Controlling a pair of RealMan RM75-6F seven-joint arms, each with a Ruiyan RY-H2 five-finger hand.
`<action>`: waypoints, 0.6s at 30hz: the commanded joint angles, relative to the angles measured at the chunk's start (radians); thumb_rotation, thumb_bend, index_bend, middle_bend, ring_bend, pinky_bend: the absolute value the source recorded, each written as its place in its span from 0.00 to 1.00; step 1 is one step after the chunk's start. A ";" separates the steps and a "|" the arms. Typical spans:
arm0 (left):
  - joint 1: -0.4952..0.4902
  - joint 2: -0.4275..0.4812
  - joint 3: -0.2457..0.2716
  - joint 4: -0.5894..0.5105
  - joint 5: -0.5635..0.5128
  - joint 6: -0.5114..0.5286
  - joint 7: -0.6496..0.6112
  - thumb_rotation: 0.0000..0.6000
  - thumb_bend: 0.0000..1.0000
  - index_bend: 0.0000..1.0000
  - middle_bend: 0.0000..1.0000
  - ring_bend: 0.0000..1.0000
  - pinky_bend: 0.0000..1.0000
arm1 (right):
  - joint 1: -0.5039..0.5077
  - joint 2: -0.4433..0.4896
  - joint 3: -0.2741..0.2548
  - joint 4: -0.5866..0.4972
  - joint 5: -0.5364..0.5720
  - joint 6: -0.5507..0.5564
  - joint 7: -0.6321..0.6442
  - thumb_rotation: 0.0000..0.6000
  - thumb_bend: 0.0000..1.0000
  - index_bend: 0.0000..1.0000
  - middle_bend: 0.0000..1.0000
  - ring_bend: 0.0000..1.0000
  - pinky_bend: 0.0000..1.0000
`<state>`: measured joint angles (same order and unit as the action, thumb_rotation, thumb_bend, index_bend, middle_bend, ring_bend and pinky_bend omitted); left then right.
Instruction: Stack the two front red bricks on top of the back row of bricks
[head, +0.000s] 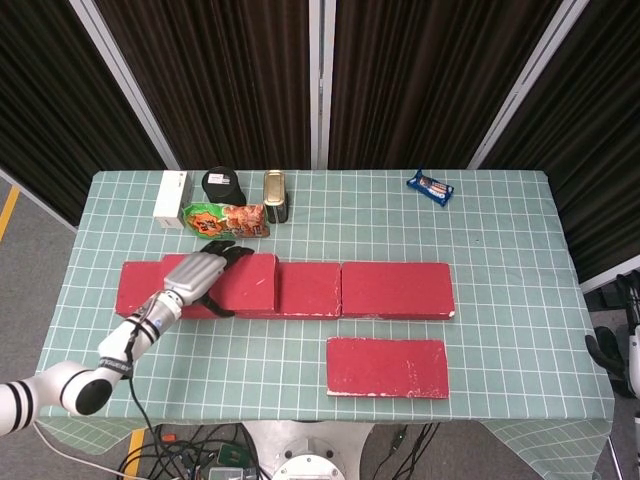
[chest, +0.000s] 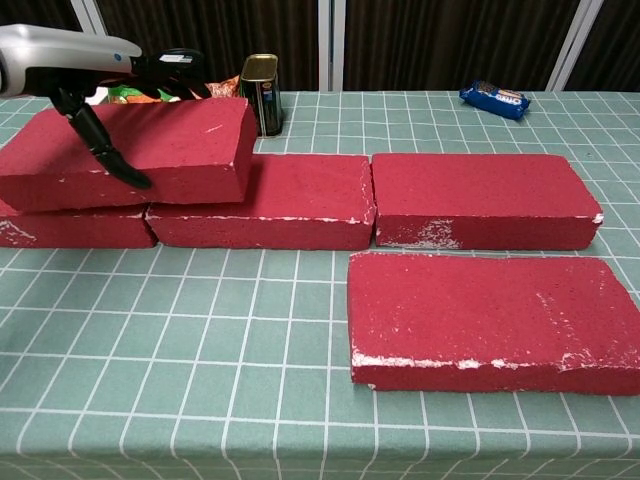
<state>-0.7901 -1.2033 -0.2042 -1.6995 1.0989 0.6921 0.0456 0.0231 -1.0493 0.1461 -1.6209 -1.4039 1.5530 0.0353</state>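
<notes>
We see a back row of three red bricks laid end to end across the worktop: the left brick (chest: 70, 226) mostly covered, the middle brick (chest: 290, 195) and the right brick (chest: 480, 195) touching each other, their front edges chipped white. A fourth brick (chest: 150, 150) sits on top of the row, spanning the left brick and the near end of the middle one, slightly tilted, with the left hand (head: 200, 272) gripping it from its left end. The last front brick (chest: 490, 315) lies flat on the worktop before the right brick, apart from the row.
</notes>
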 joint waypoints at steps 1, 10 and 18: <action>-0.021 -0.014 0.000 0.027 0.027 -0.022 -0.023 1.00 0.03 0.12 0.18 0.00 0.02 | -0.002 0.001 0.000 -0.001 0.003 0.000 0.000 1.00 0.20 0.00 0.00 0.00 0.00; -0.043 -0.014 0.012 0.065 0.044 -0.051 -0.062 1.00 0.03 0.11 0.18 0.00 0.02 | 0.000 -0.002 0.000 0.001 0.011 -0.010 -0.003 1.00 0.20 0.00 0.00 0.00 0.00; -0.049 -0.030 0.032 0.094 0.017 -0.043 -0.052 1.00 0.03 0.11 0.19 0.00 0.02 | 0.003 -0.007 -0.001 0.003 0.012 -0.016 -0.010 1.00 0.20 0.00 0.00 0.00 0.00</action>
<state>-0.8375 -1.2312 -0.1748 -1.6076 1.1191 0.6483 -0.0090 0.0258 -1.0561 0.1451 -1.6183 -1.3916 1.5371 0.0251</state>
